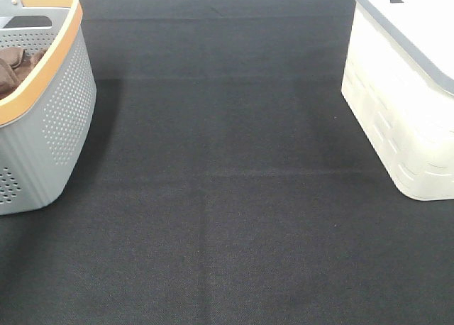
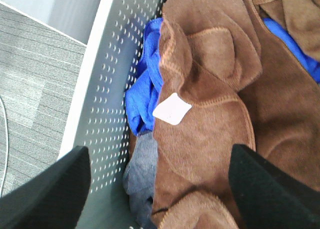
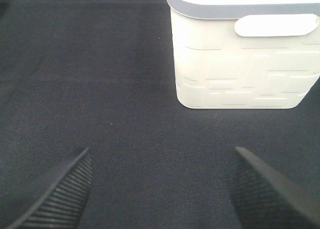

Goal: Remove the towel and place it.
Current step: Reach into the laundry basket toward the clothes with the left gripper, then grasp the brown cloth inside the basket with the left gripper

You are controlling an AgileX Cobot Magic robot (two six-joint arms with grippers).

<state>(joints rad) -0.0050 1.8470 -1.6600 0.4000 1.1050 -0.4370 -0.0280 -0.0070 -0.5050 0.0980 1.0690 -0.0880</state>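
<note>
Gaping left claw (image 2: 160, 154) above ribbed brown towel (image 2: 210, 114) inside perforated grey basket (image 2: 107, 89).

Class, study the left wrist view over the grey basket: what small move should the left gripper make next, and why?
Probably lower the left gripper straight down onto the brown towel. Its jaws stand open over it, holding nothing, and the towel lies uppermost, over the blue cloth, in the grey basket.
</note>
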